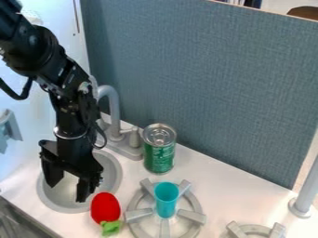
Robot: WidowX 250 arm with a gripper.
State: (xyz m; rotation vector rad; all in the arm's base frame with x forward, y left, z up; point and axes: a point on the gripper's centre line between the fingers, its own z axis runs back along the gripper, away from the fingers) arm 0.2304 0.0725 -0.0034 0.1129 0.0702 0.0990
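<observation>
Red toy (105, 207) with green top (112, 228), on counter (214, 179), near open black hand (69, 189) hanging over sink (114, 173)

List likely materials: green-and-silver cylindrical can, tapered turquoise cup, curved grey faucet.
Green-and-silver can: likely metal, glossy, judging by bright reflections on its silver lid.
Turquoise cup: probably plastic, smooth, going by its even, solid colour.
Grey faucet: plastic or painted metal, satin-looking; uniform grey and soft shading leave that open.
</observation>
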